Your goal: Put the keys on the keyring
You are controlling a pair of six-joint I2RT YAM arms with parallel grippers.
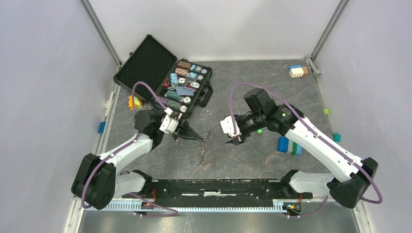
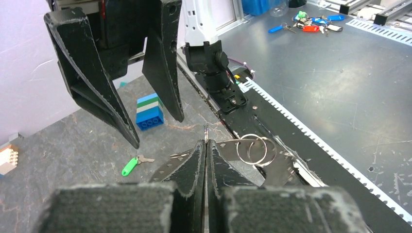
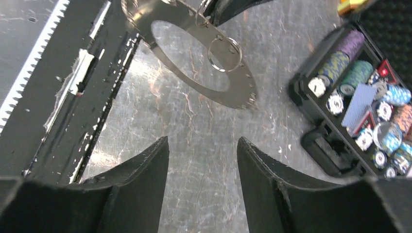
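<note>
Your left gripper is clenched on one edge of the keyring, a flat grey ring held up off the table near its middle, with small split rings dangling from it. Your right gripper hangs just to the right of the ring, spread wide and carrying nothing. The green-headed key lies flat on the table further right, beside the right wrist and left of the blue block. I cannot tell whether any grey keys already hang on the ring. The main risk, as I judge it, is the pickup: the key is thin and flat, so fingers coming down may skate it across the table or nip only its head, leaving the blade skewed. The ring is also pinched at one edge only, so pushing a key against it could make it pivot or slip in the left fingers. The split rings swing freely and may dodge the key. The grippers are close together, so watch that their fingers don't clash.
</note>
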